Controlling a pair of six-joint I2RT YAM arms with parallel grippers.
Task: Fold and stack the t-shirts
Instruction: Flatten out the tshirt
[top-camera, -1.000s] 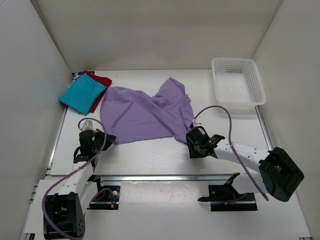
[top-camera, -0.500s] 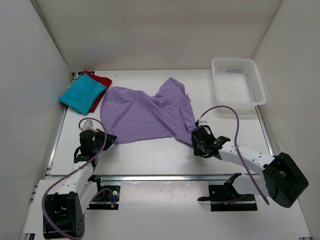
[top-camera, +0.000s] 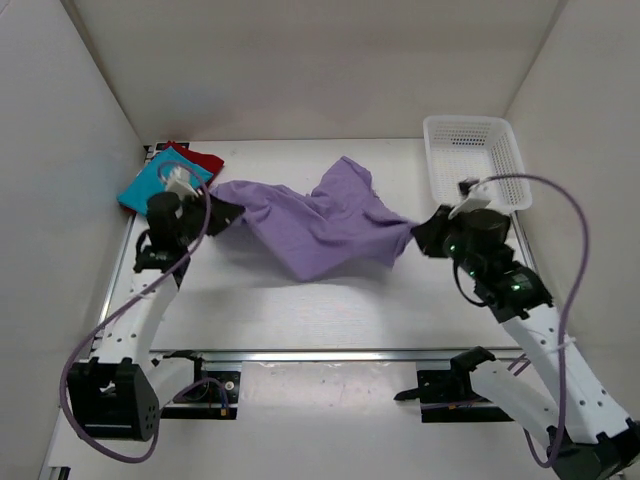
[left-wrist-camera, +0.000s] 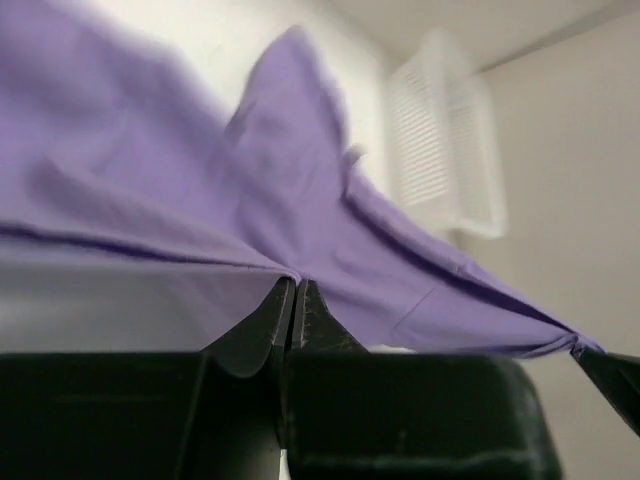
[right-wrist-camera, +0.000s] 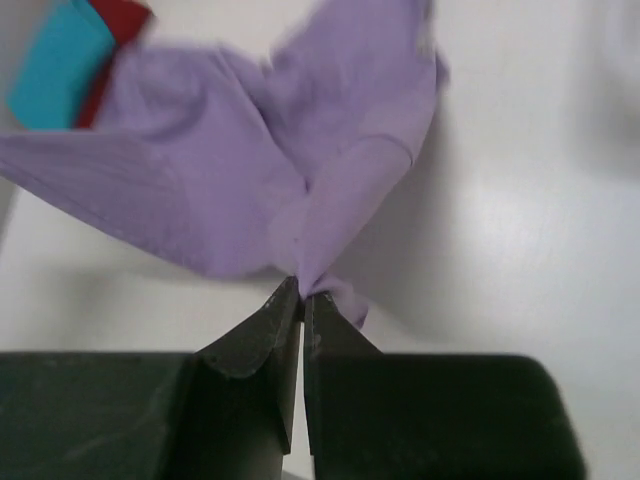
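The lavender t-shirt (top-camera: 320, 225) sags between both arms, its front part lifted and its back part still on the table. My left gripper (top-camera: 222, 212) is shut on its left edge, and the cloth (left-wrist-camera: 300, 200) runs away from the closed tips (left-wrist-camera: 295, 283). My right gripper (top-camera: 420, 233) is shut on the shirt's right corner, and the fabric (right-wrist-camera: 250, 180) bunches at its tips (right-wrist-camera: 302, 295). The teal t-shirt (top-camera: 140, 190) lies folded on the red t-shirt (top-camera: 205, 160) at the far left; both also show in the right wrist view, the teal one (right-wrist-camera: 55, 65) and the red one (right-wrist-camera: 115, 20).
A white mesh basket (top-camera: 475, 165) stands at the far right corner, near the right gripper; it is blurred in the left wrist view (left-wrist-camera: 440, 140). White walls enclose the table on three sides. Arm cables loop over both arms.
Both arms rose and moved back, lifting the lavender shirt's front part off the table. The right gripper closed on the shirt's corner and carried it toward the basket.
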